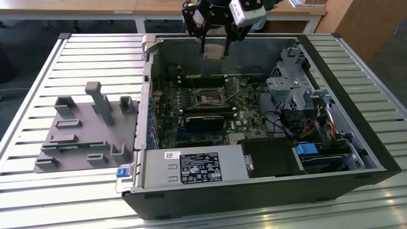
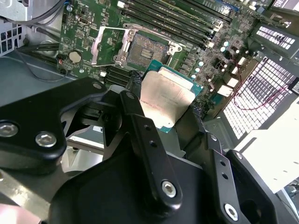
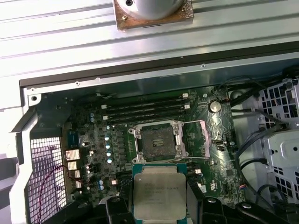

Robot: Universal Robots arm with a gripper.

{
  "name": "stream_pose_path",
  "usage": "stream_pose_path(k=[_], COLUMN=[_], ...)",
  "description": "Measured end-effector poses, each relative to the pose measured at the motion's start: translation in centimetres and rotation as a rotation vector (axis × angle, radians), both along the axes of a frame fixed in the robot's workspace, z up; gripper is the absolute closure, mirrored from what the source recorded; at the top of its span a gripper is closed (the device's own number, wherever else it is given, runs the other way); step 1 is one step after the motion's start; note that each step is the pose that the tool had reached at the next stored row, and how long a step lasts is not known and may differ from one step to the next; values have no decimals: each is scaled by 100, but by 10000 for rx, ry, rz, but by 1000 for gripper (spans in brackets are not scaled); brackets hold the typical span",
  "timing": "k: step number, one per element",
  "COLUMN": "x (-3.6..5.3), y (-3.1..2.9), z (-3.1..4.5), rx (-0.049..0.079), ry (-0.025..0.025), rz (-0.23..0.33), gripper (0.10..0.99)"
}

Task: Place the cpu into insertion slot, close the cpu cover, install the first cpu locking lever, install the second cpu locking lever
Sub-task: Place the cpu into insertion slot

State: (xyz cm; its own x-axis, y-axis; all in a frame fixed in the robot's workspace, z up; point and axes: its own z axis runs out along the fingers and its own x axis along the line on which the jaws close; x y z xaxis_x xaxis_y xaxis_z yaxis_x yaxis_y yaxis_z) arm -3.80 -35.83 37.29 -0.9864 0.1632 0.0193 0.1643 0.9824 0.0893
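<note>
My gripper (image 1: 215, 46) hangs over the far side of the open computer case (image 1: 150, 71), shut on the cpu (image 1: 214, 51). In both wrist views the cpu (image 2: 166, 98) (image 3: 159, 191) is a silver-topped square with a green edge, pinched between two black fingers (image 2: 140, 126). It is held in the air, above and apart from the motherboard. The insertion slot (image 3: 158, 140) (image 2: 145, 49) (image 1: 210, 98) lies bare below, a dark square in a silver rim. The cpu cover (image 3: 198, 139) (image 2: 105, 44) is swung open beside the slot.
A black card (image 1: 207, 119) sits just in front of the slot, and long memory slots (image 3: 145, 109) run behind it. A drive cage with cables (image 1: 292, 90) fills the exterior view's right. A power supply (image 1: 190, 167) sits at the front. A grey fixture tray (image 1: 83, 129) lies left of the case.
</note>
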Motion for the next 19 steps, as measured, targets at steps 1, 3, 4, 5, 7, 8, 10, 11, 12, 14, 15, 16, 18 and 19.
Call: stream_pose_path(k=[1, 3, 4, 5, 7, 8, 10, 11, 12, 14, 15, 16, 18, 19], x=[0, 0, 0, 0, 0, 0, 0, 0, 0, 0, 0, 0, -1, 0], y=[0, 0, 0, 0, 0, 0, 0, 0, 0, 0, 0, 0, 0, 0], z=[0, -1, -1, -1, -1, -1, -1, -1, -1, -1, -1, -1, -2, -2], rx=[0, 0, 0, 0, 0, 0, 0, 0, 0, 0, 0, 0, 0, 0], ry=[0, 0, 0, 0, 0, 0, 0, 0, 0, 0, 0, 0, 0, 0], rz=[-33, -114, -156, -194, -262, -297, -366, -401, -436, -519, -559, -596, -665, -697], gripper=[545, 545, 545, 545, 545, 545, 545, 545, 545, 545, 545, 545, 545, 545])
